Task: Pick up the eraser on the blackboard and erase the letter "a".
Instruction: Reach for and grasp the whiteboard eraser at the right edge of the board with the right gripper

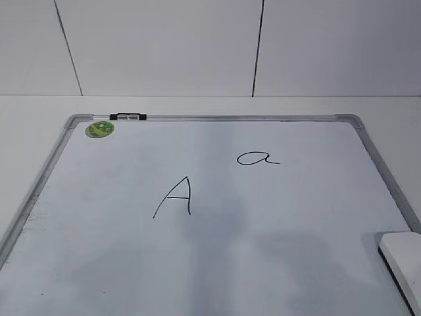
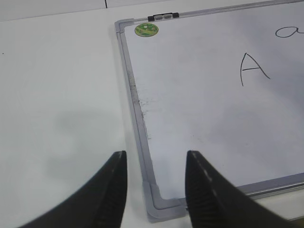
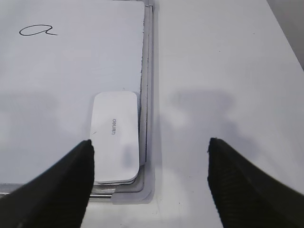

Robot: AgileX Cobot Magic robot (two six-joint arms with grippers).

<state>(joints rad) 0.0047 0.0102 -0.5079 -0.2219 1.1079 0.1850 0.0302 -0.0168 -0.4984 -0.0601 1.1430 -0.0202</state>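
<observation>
The blackboard (image 1: pixel 99 263) is a white board with a silver-grey frame lying flat on the table. The small cursive letter "a" (image 1: pixel 257 158) is at its far right of centre; it also shows in the right wrist view (image 3: pixel 37 31) and partly in the left wrist view (image 2: pixel 290 32). The eraser (image 3: pixel 116 136), a white oblong block, lies in the board's near right corner; its edge shows in the exterior view (image 1: pixel 402 260). My right gripper (image 3: pixel 149 147) is open above that corner, the eraser by its left finger. My left gripper (image 2: pixel 156 159) is open over the board's near left corner.
A taller capital "A" (image 1: pixel 176 195) is drawn left of the small letter. A green round sticker (image 1: pixel 100 129) and a black clip (image 1: pixel 128 117) sit at the board's far left corner. White table (image 3: pixel 228 71) surrounds the board; a white panelled wall stands behind.
</observation>
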